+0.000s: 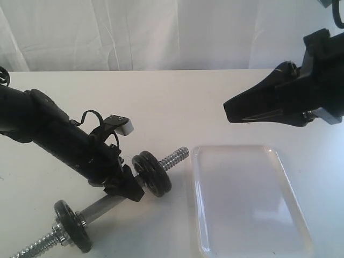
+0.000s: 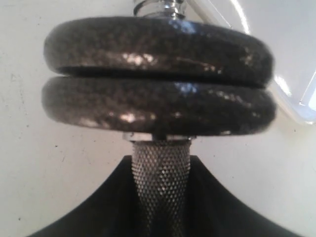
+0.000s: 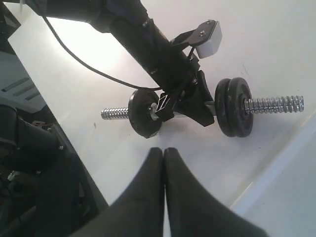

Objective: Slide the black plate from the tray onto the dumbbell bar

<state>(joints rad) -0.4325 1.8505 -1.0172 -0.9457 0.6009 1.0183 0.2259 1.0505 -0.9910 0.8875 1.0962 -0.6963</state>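
The tray (image 1: 247, 199) lies on the table at the front right with nothing in it. Two black plates (image 1: 152, 173) sit pressed together on the dumbbell bar (image 1: 99, 207), just inside its threaded end (image 1: 176, 157). In the left wrist view these plates (image 2: 158, 79) fill the frame above the knurled bar (image 2: 161, 182). My left gripper (image 1: 129, 188) is shut on that bar right behind the pair. My right gripper (image 1: 231, 110) hangs shut and holding nothing above the tray's far side; its fingertips (image 3: 158, 153) touch each other.
A third black plate (image 1: 72, 226) sits near the bar's other end at the front left. The tray's rim (image 2: 296, 98) lies close beside the paired plates. White curtains close off the back of the white table.
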